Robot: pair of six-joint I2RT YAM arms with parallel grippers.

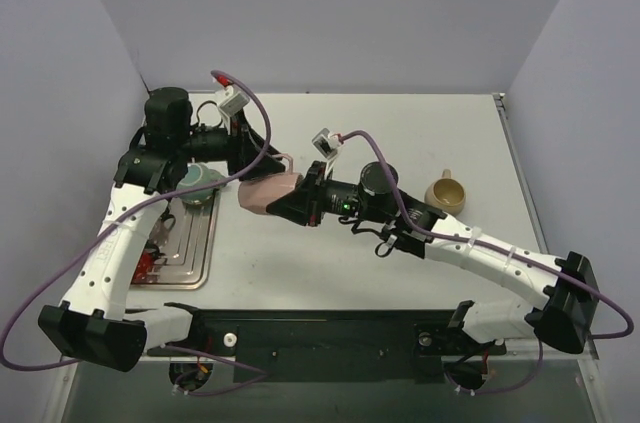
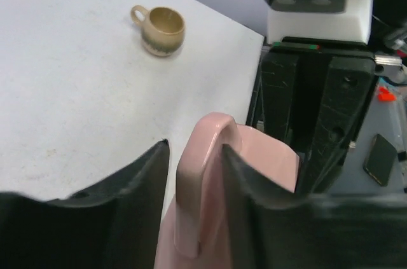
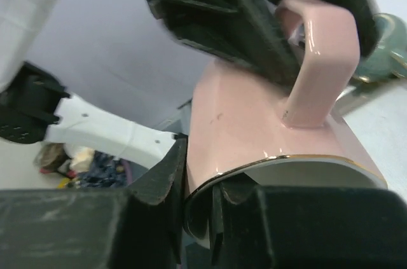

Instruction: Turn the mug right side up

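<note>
The pink mug [image 1: 262, 193] is held on its side left of the table's middle, its gold-edged opening facing my right arm. My right gripper [image 1: 295, 201] is shut on the rim, one finger inside and one outside, as the right wrist view [image 3: 197, 173] shows on the mug [image 3: 254, 123]. My left gripper [image 1: 258, 161] straddles the handle [image 2: 200, 180]. In the left wrist view [image 2: 194, 148] one finger passes through the handle loop and touches it, and the other stands a small gap off outside it.
A tan mug [image 1: 445, 193] stands upright on the table at the right and also shows in the left wrist view [image 2: 162, 30]. A teal mug [image 1: 200, 183] sits at the far end of a metal tray [image 1: 190, 243] on the left.
</note>
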